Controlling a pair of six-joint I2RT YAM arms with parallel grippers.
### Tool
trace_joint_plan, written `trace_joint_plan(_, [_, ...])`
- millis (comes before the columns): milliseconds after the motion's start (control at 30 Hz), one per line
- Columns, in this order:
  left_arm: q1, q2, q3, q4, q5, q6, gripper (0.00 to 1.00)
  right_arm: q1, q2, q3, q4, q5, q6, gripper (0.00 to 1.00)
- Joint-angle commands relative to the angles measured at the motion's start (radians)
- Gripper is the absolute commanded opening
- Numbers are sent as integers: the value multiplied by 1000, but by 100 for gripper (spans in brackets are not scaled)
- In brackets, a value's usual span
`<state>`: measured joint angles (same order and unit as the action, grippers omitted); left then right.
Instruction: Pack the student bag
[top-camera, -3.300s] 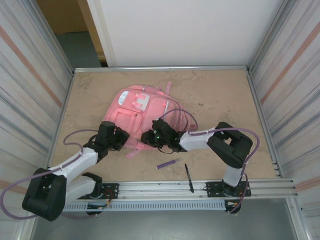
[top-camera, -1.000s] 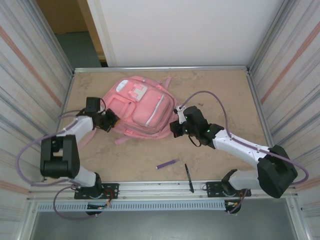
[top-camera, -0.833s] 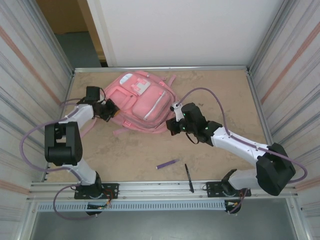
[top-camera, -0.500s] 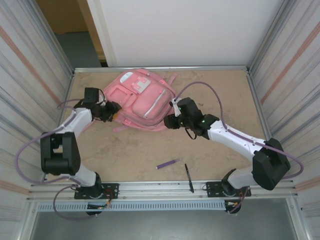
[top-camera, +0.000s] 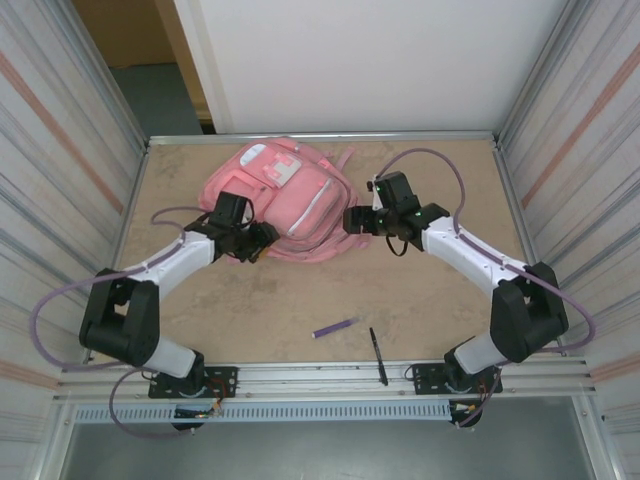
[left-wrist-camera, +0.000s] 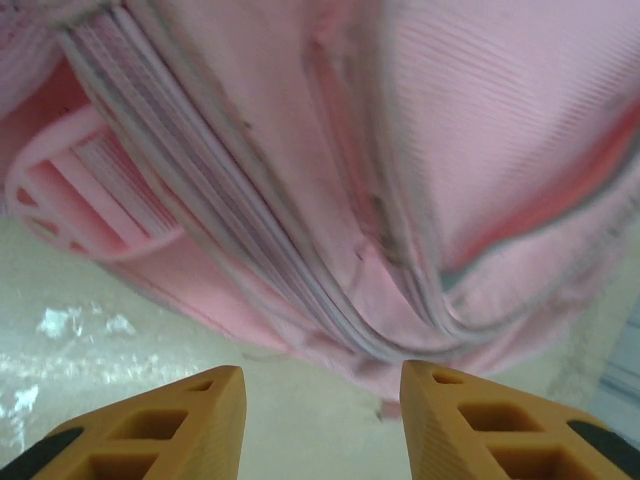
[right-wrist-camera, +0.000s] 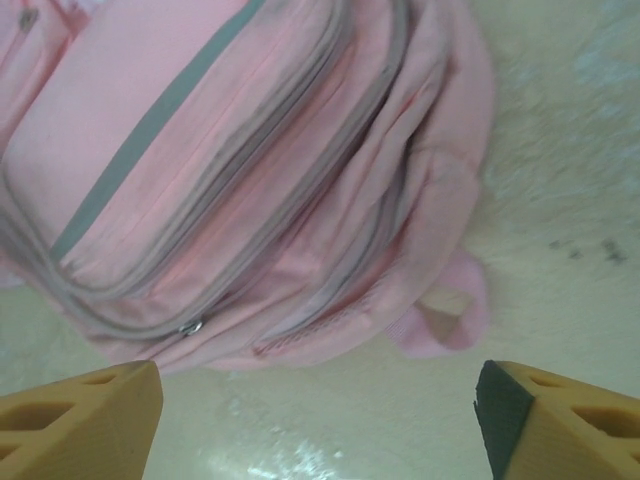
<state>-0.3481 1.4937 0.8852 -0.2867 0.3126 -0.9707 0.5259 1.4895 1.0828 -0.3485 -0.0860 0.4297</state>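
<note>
Empty both: left gripper (top-camera: 262, 243) half open, right gripper (top-camera: 350, 220) wide, flanking bag (top-camera: 290, 195) at upper centre. Pin fabric with left, pinch zip pull (right-wrist-camera: 190, 326) squarely with right.

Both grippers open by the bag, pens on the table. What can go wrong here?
Zips showing on the student bag look shut; nothing goes in until one opens.
The strap loop ahead of the right gripper could snag it.
The purple marker and black pen lie near the front rail: a long carry.
</note>
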Motion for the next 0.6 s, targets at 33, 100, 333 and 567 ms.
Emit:
trace_joint_plan(33, [-11, 89, -5, 118, -34, -72, 44, 46, 15, 18, -16, -39, 15, 80])
trace_joint_plan(100, [-11, 136, 15, 143, -21, -83, 44, 54, 23, 17, -8, -57, 14, 75])
trace_joint_plan(333, [-14, 202, 39, 146, -39, -76, 25, 95, 63, 28, -12, -52, 7, 74])
trace_joint_plan(567, [-33, 66, 72, 76, -3, -6, 0, 123, 151, 116, -103, -142, -18, 57])
